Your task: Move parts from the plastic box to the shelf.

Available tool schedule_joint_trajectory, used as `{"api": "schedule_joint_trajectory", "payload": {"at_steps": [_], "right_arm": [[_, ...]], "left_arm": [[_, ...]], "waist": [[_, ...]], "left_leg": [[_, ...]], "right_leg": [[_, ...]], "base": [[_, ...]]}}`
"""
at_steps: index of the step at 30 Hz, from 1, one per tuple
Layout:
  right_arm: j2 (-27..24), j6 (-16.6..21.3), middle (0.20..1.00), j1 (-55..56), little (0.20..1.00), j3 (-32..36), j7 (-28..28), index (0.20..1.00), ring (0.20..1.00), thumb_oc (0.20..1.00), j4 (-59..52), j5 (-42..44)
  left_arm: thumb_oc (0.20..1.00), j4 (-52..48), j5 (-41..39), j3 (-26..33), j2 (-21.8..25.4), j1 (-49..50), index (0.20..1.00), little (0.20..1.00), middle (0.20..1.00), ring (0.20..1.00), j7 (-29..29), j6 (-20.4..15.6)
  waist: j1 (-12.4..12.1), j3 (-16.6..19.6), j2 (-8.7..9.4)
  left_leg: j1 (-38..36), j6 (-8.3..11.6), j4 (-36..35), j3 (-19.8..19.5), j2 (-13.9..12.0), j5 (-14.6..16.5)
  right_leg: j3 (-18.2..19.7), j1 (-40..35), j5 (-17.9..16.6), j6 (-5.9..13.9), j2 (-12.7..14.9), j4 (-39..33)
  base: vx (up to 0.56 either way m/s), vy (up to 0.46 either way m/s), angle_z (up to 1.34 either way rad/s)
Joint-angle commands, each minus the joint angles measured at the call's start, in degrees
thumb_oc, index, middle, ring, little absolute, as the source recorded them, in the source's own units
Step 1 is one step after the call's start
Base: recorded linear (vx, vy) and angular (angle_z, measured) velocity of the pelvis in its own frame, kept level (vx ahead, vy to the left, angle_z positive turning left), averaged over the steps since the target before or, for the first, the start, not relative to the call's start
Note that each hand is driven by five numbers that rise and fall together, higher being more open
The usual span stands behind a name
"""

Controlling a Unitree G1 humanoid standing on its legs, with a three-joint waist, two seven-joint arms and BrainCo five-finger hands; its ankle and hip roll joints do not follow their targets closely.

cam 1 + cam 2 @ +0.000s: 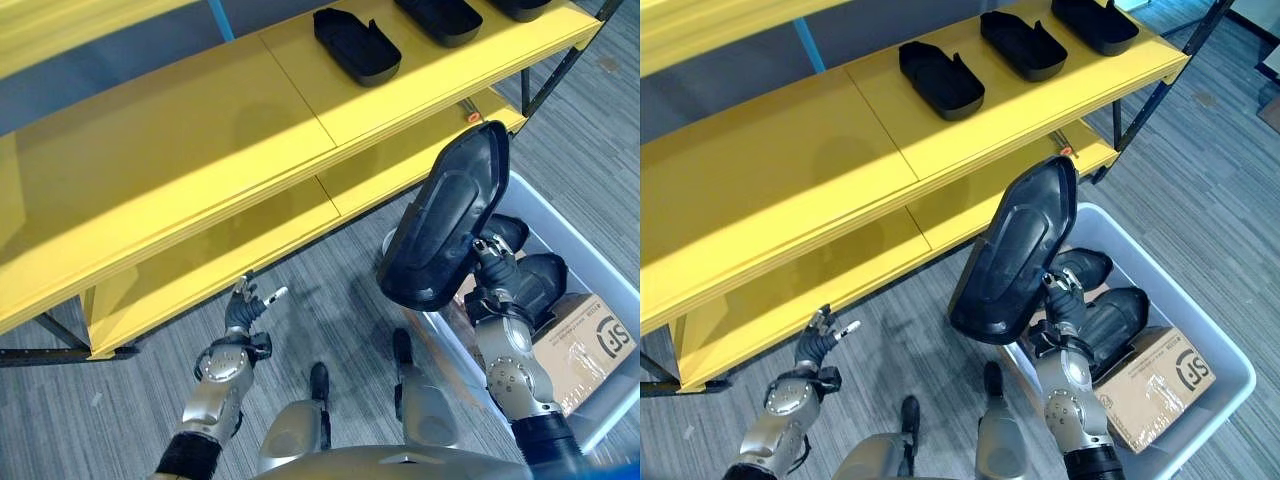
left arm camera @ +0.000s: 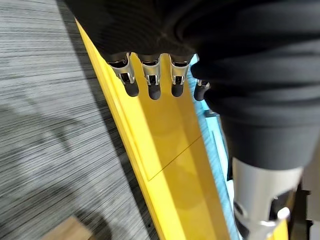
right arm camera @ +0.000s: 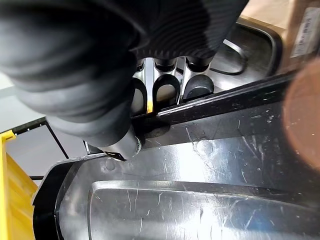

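Two hands in view. Left hand [image 1: 243, 305] hangs low left of centre over grey carpet [image 1: 330, 300], just in front of the lower board of the yellow shelf [image 1: 200, 150]; fingers loose and spread, holding nothing, and its wrist view shows fingertips [image 2: 152, 92] relaxed above the yellow board edge. Shelf runs across the whole top, three boards, dark metal frame. Three black tray-like parts [image 1: 940, 78] sit in a row on the middle board, toward its right end. Right of centre, right hand [image 1: 1058, 298] is clamped on the rim of a large black part [image 1: 1015, 250], thumb on one face and fingers on the other; the part stands tilted nearly upright, raised above the near-left corner of the plastic box [image 1: 1230, 370], its top end reaching to the lower board's edge. More black parts [image 1: 1110, 310] lie in the box beneath the hand, probably two, partly hidden. A cardboard box [image 1: 1155, 385] sits in the same bin, at far right.
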State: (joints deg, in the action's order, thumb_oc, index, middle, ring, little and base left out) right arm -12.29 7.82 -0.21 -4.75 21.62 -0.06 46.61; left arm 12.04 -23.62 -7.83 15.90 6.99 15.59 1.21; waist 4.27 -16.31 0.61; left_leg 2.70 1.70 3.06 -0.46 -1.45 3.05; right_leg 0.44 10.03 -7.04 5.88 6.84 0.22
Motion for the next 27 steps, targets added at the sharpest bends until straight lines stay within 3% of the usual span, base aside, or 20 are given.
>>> {"api": "schedule_joint_trajectory", "payload": {"at_steps": [1, 9, 14, 20, 23, 24, 25, 27], "right_arm": [[0.85, 2.98, 0.200, -1.61, 0.200, 2.55, -1.05, 0.200, 0.200, 0.200, -6.56, -0.47], [0.49, 1.82, 0.200, -0.45, 0.200, 1.77, -1.21, 0.200, 0.200, 0.200, -6.86, -1.16], [0.48, 1.50, 0.200, -0.37, 0.200, 0.87, -1.55, 0.200, 0.200, 0.200, -6.85, -0.91], [-0.38, 1.55, 0.200, -2.09, 0.200, -0.22, -1.56, 0.200, 0.200, 0.200, -6.34, -1.31], [-1.38, 1.91, 0.200, -3.24, 0.200, -0.40, -1.49, 0.200, 0.200, 0.200, -6.11, -1.49], [-2.18, 2.55, 0.200, -3.48, 0.200, -0.43, -1.26, 0.200, 0.200, 0.200, -6.02, -1.08], [-2.55, 2.78, 0.200, -3.45, 0.200, -0.45, -1.10, 0.200, 0.200, 0.200, -6.00, -0.72], [-2.52, 3.05, 0.200, -3.47, 0.200, -0.32, -0.79, 0.200, 0.200, 0.200, -6.33, -0.40]], "left_arm": [[1.000, -3.74, 0.39, 1.56, 3.75, 1.03, 1.000, 1.000, 1.000, 1.000, -0.70, -1.29], [1.000, -4.70, -1.65, 2.33, 1.98, 4.34, 1.000, 1.000, 1.000, 1.000, -0.68, -0.73], [1.000, -4.84, -1.78, 2.45, 1.73, 5.24, 1.000, 1.000, 1.000, 1.000, -0.70, -0.55], [1.000, -5.28, -2.45, 2.32, 1.83, 4.36, 1.000, 1.000, 1.000, 1.000, -0.41, -0.74], [1.000, -5.21, -3.58, 2.08, 1.33, 3.67, 1.000, 1.000, 1.000, 1.000, -0.32, -1.21], [1.000, -5.06, -4.65, 1.62, 1.00, 2.96, 1.000, 1.000, 1.000, 1.000, -0.04, -1.47], [1.000, -5.06, -4.97, 1.43, 0.95, 2.60, 1.000, 1.000, 1.000, 1.000, 0.03, -1.50], [1.000, -5.18, -5.77, 1.05, 0.69, 2.09, 1.000, 1.000, 1.000, 1.000, 0.71, -1.48]], "waist": [[0.28, 4.45, 2.18], [-0.95, 7.99, 1.07], [-1.26, 8.64, 0.74], [-1.71, 9.06, 0.14], [-1.81, 7.79, 1.00], [-2.65, 5.16, 1.82], [-3.08, 4.04, 2.20], [-3.27, 2.79, 2.47]], "left_leg": [[-0.11, -1.14, 0.66, 4.25, 2.41, 1.13], [-4.96, 0.92, -3.96, 3.18, -1.40, -0.61], [-5.87, 1.14, -4.75, 2.46, -1.97, -1.07], [-5.98, 2.46, -5.37, 0.58, -4.25, -2.43], [-2.63, 3.58, 2.89, 0.32, -4.50, -1.79], [3.65, 5.29, 14.83, -1.34, -3.75, -5.80], [5.70, 5.38, 19.11, -2.51, -2.66, -6.63], [9.13, 4.39, 18.96, -1.77, -3.34, -7.43]], "right_leg": [[-0.43, 0.70, -0.71, 4.70, 3.39, 0.79], [-3.22, -4.37, 4.19, 2.33, 1.02, 0.43], [-3.61, -5.58, 5.14, 1.63, 0.45, 0.66], [-4.09, -5.42, 9.11, -0.26, -1.47, 5.01], [-4.53, -5.58, 10.83, -1.58, -1.97, 6.92], [-5.70, -6.53, 11.64, -3.08, -2.17, 7.49], [-6.42, -6.85, 11.78, -3.55, -2.11, 7.77], [-7.69, -6.68, 12.73, -3.41, -1.85, 8.75]], "base": [[0.12, -0.206, 0.18], [0.08, -0.153, 0.05], [0.04, -0.066, 0.08], [0.01, -0.110, 0.14], [-0.05, -0.192, 0.23], [-0.16, -0.249, 0.23], [-0.14, -0.184, 0.32], [-0.05, -0.083, 0.57]]}}
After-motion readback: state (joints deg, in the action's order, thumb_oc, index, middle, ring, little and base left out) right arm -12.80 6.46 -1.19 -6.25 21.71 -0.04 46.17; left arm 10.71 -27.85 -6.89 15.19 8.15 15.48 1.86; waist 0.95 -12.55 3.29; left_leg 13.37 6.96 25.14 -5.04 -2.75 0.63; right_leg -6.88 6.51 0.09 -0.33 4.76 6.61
